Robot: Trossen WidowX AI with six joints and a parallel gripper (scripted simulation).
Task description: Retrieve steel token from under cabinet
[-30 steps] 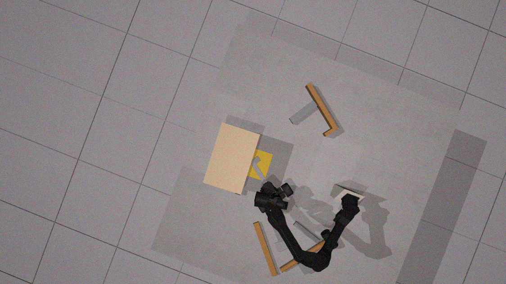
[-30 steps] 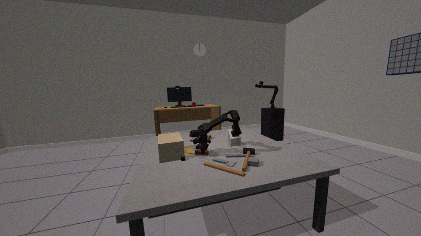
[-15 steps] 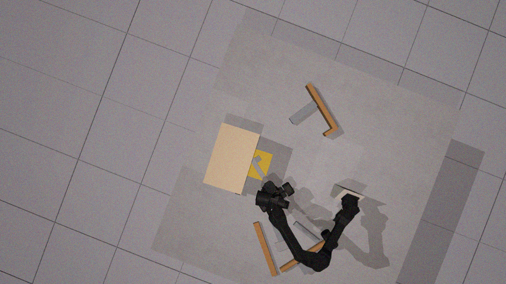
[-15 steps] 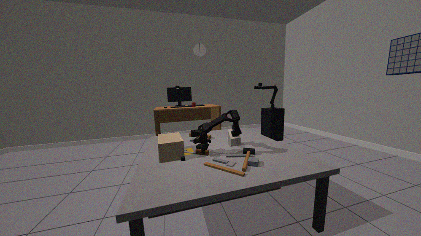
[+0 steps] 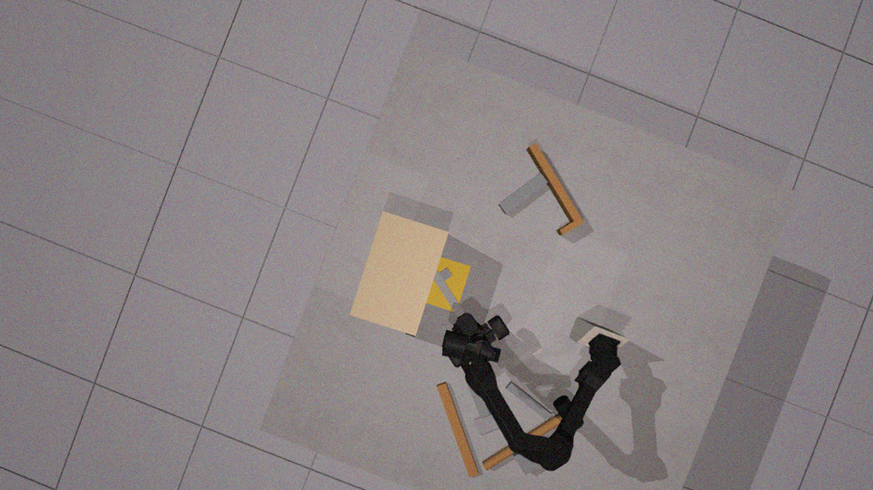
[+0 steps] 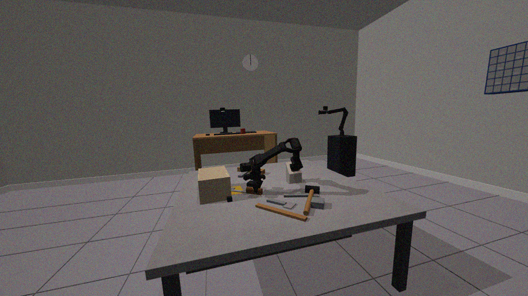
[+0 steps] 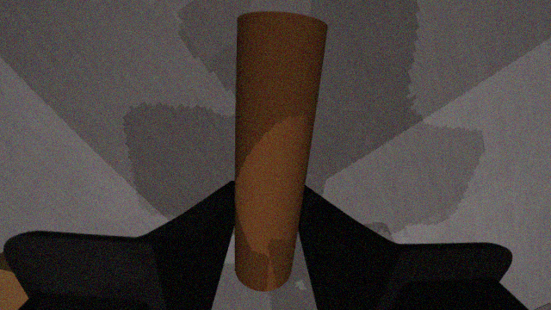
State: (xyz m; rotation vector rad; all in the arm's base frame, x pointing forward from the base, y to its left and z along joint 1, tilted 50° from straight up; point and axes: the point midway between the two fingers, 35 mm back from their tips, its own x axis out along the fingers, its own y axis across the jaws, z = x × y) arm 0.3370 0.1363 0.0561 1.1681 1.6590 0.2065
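The gripper point(image 5: 466, 324) point(image 6: 255, 189) point(image 7: 269, 185) is shut on the round orange-brown handle point(image 6: 251, 190) point(image 7: 280, 86) of a tool, low over the table beside the cabinet's front corner. The tool's thin grey shaft point(image 5: 448, 291) runs from the handle across the yellow marked area point(image 5: 460, 277) point(image 6: 238, 190) toward the cabinet point(image 5: 399, 272) point(image 6: 214, 189). A small grey piece point(image 5: 446, 272) shows at the shaft's far end, over the yellow area; it looks like the tool's turned end. I cannot make out the token in any view. The cabinet hides part of the marked area from above.
A wooden piece point(image 5: 556, 183) with a grey blade lies at the back. A wooden strip point(image 5: 458, 430) point(image 6: 282, 212), a black-headed mallet point(image 6: 309, 201) and grey pieces lie at the front. A small black block point(image 6: 229, 199) stands by the cabinet's corner. The arm's pale base point(image 6: 294, 176) stands right.
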